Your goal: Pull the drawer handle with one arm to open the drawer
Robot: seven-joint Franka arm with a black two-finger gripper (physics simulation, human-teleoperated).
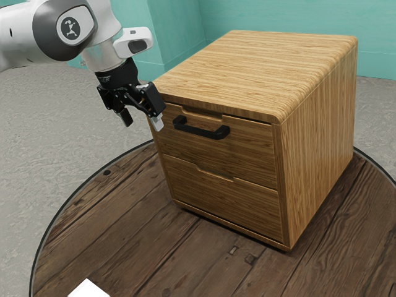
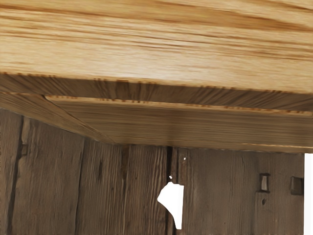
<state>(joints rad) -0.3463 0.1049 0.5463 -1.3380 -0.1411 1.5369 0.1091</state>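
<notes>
A light wooden cabinet (image 1: pixel 260 68) stands on a round dark-wood platform (image 1: pixel 154 247). It has two drawers. The upper drawer (image 1: pixel 241 151) carries a black bar handle (image 1: pixel 201 128), and its front sits flush with the cabinet face. My black gripper (image 1: pixel 142 119) hangs open just off the cabinet's front corner, on the exterior view's left of the handle and about level with it. One white-tipped finger (image 1: pixel 158 120) is close to the corner edge. Nothing is between the fingers. In the wrist view, the cabinet's wood (image 2: pixel 156 54) looms above dark floor planks (image 2: pixel 98 191).
The lower drawer (image 1: pixel 229 198) has a cut-out grip and no bar. A small white object (image 1: pixel 86 289) lies at the platform's near edge. A white patch (image 2: pixel 171 203) shows on the planks in the wrist view. Grey floor (image 1: pixel 43 154) and teal walls (image 1: pixel 297 15) surround the platform.
</notes>
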